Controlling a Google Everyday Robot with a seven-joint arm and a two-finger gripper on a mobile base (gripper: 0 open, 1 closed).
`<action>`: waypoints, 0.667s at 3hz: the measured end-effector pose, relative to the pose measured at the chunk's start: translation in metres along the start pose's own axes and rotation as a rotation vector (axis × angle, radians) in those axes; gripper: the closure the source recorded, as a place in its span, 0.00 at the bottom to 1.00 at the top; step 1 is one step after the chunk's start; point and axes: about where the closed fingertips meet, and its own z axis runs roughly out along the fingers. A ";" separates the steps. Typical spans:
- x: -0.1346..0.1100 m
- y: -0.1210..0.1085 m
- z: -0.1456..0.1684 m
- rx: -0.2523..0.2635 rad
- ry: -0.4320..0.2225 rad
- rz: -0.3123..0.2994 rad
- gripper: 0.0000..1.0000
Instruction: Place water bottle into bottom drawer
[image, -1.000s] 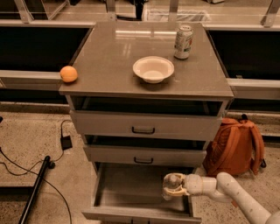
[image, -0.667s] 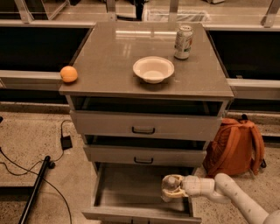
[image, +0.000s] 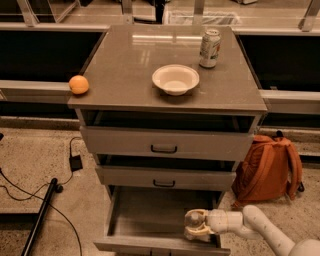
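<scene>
Bottom drawer (image: 145, 220): it is pulled out fully at 6 o'clock of the cabinet, so that its grey tray can be reached from above and from the side.
Gripper (image: 197, 227): it is seen at 5 o'clock of the picture, inside the right front corner of the bottom drawer, low over the tray. The arm (image: 260, 230) is brought in from 4 o'clock, probably because the two upper drawers overhang the back of the tray.
Claw state: it cannot be told whether the claw is wide or narrow; a pale rounded shape is seen at its tip.
Water bottle: it is not made out clearly. It is judged to be at the gripper, in the drawer corner, but this cannot be confirmed.
Can (image: 210, 48): it is left at 1 o'clock of the cabinet top, well apart from the work.
Bowl (image: 175, 79): it stands near the middle of the top.
Orange (image: 79, 84): it lies at 9 o'clock, near the left edge.
Backpack (image: 267, 167): it leans at 3 o'clock of the cabinet, on the floor.
</scene>
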 end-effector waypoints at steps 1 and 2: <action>0.023 0.008 0.001 -0.042 -0.090 0.038 1.00; 0.037 0.011 -0.004 -0.046 -0.119 0.049 1.00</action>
